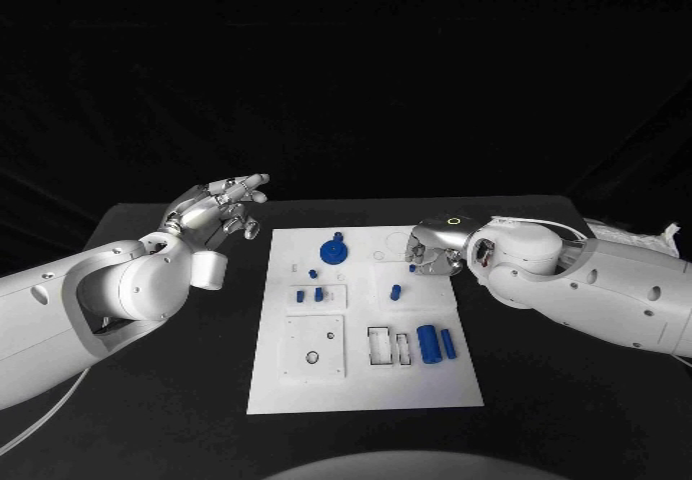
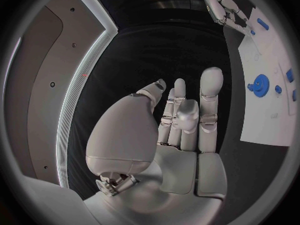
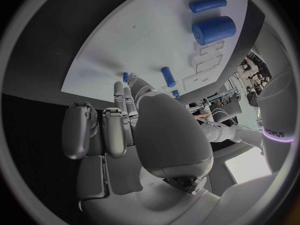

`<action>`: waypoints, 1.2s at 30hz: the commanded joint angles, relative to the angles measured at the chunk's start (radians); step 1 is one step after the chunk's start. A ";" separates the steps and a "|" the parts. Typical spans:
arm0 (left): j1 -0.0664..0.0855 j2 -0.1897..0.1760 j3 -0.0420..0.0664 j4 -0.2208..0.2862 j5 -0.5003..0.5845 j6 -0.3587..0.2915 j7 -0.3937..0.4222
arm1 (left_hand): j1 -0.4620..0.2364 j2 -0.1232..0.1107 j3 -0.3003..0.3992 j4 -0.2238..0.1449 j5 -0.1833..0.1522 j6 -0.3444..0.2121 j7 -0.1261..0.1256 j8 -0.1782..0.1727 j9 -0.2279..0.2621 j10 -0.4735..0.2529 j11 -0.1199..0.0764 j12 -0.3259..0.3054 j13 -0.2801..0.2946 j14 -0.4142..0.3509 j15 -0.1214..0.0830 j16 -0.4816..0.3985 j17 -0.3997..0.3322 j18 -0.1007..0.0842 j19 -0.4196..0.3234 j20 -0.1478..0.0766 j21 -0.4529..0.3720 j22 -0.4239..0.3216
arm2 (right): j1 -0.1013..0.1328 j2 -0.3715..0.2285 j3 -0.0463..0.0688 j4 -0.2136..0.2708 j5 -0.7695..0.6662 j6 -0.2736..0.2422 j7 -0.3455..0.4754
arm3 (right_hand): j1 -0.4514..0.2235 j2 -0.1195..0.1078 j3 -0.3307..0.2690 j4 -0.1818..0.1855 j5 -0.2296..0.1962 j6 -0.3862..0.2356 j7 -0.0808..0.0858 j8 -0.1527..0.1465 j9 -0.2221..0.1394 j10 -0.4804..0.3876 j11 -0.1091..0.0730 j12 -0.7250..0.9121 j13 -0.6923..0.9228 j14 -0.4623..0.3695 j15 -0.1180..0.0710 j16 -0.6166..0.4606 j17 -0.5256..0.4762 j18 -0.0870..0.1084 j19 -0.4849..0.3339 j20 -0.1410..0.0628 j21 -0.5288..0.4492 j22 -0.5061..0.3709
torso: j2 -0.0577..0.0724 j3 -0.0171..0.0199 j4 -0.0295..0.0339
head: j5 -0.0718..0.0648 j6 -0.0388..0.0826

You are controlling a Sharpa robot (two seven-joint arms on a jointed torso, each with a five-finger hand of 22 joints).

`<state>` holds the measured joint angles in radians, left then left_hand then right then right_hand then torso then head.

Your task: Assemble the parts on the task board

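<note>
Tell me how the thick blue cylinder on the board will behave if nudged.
The thick blue cylinder lies on its side on the flat task board, so it would probably roll. It looks rigid and smooth, perhaps slippery. The thinner blue peg alongside might stop it.

A: Left hand (image 1: 216,213)?
B: Raised, holding nothing, fingers extended and slightly apart, pointing away from the body.
A: Right hand (image 1: 436,248)?
B: Lowered, palm down, fingers partly curled, two reaching forward; grasp unclear.

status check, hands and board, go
Left hand open, off the board's left edge, holding nothing. Right hand over the task board at its right edge; grip unclear. Blue parts lie loose on the board. Nothing in the way.
</note>
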<state>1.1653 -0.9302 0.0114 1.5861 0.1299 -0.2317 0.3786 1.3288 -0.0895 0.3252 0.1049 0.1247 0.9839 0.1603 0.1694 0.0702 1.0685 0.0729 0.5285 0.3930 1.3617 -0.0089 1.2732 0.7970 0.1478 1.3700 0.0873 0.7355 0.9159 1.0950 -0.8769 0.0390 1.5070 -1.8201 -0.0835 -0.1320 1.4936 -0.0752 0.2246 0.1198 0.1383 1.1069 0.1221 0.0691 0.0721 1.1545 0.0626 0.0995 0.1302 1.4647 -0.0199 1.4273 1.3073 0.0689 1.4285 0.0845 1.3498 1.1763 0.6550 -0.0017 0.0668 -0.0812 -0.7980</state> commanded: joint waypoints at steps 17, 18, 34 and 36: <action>0.000 -0.002 0.001 0.005 0.006 0.000 0.018 | 0.012 0.001 0.006 -0.009 0.005 -0.011 0.000 0.007 0.001 -0.013 0.000 0.008 0.001 -0.010 0.000 -0.006 -0.005 0.007 -0.006 0.002 -0.007 -0.002 | -0.021 0.032 0.000 -0.044 -0.038 0.053 0.008 | -0.022 -0.011 0.124 -0.014 -0.046 0.030 -0.005 -0.001 0.003 0.033 -0.004 -0.022 -0.043 0.069 -0.014 -0.006 0.060 0.010 0.001 -0.013 -0.007 -0.002 | -0.001 -0.0002 -0.0011 | 0.009 -0.011; 0.000 -0.002 0.001 0.005 0.006 0.000 0.017 | 0.012 0.001 0.006 -0.009 0.005 -0.011 0.000 0.007 0.001 -0.013 0.000 0.008 0.001 -0.010 0.000 -0.006 -0.005 0.007 -0.006 0.002 -0.007 -0.002 | -0.022 0.033 0.000 -0.045 -0.038 0.055 0.008 | -0.024 -0.011 0.130 -0.016 -0.047 0.032 -0.006 -0.001 0.003 0.035 -0.004 -0.022 -0.045 0.069 -0.014 -0.007 0.060 0.010 0.002 -0.013 -0.007 -0.002 | 0.000 -0.0002 -0.0010 | 0.009 -0.012; 0.001 -0.003 0.001 0.005 0.006 0.000 0.016 | 0.014 0.001 0.008 -0.010 0.005 -0.013 0.000 0.008 0.001 -0.015 0.000 0.010 0.001 -0.010 0.000 -0.006 -0.006 0.008 -0.007 0.002 -0.012 -0.006 | -0.034 0.047 0.000 -0.052 -0.047 0.041 -0.003 | -0.043 0.003 0.199 -0.041 -0.069 0.066 -0.007 0.006 0.012 0.076 -0.008 -0.021 -0.057 0.069 -0.008 -0.002 0.063 0.009 0.004 -0.008 -0.005 0.003 | -0.001 -0.0005 -0.0016 | 0.009 -0.016; 0.001 -0.003 0.001 0.005 0.006 0.000 0.015 | 0.014 0.001 0.008 -0.010 0.005 -0.013 0.000 0.008 0.001 -0.015 0.000 0.010 0.001 -0.010 0.000 -0.006 -0.006 0.008 -0.007 0.002 -0.012 -0.006 | -0.035 0.047 0.000 -0.049 -0.051 0.021 -0.012 | -0.044 0.013 0.217 -0.045 -0.079 0.066 -0.003 0.004 0.013 0.080 -0.005 -0.023 -0.058 0.069 -0.005 -0.001 0.065 0.009 0.005 -0.006 -0.004 0.004 | -0.001 -0.0006 -0.0015 | 0.008 -0.016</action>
<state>1.1653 -0.9329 0.0114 1.5884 0.1318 -0.2351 0.3821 1.3327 -0.0856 0.3310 0.0991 0.1247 0.9769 0.1604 0.1732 0.0700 1.0613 0.0731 0.5344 0.3935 1.3582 -0.0124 1.2732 0.7909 0.1477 1.3701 0.0873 0.7280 0.9112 1.0708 -0.8323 0.0467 1.4572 -1.8560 -0.0730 -0.1342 1.4484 -0.0774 0.4367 0.0753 0.0614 1.1695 0.1167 0.0700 0.0833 1.2294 0.0555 0.0826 0.0730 1.4647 -0.0271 1.4234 1.3079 0.0689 1.4286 0.0768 1.3458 1.1801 0.6539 -0.0020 0.0657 -0.0718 -0.8139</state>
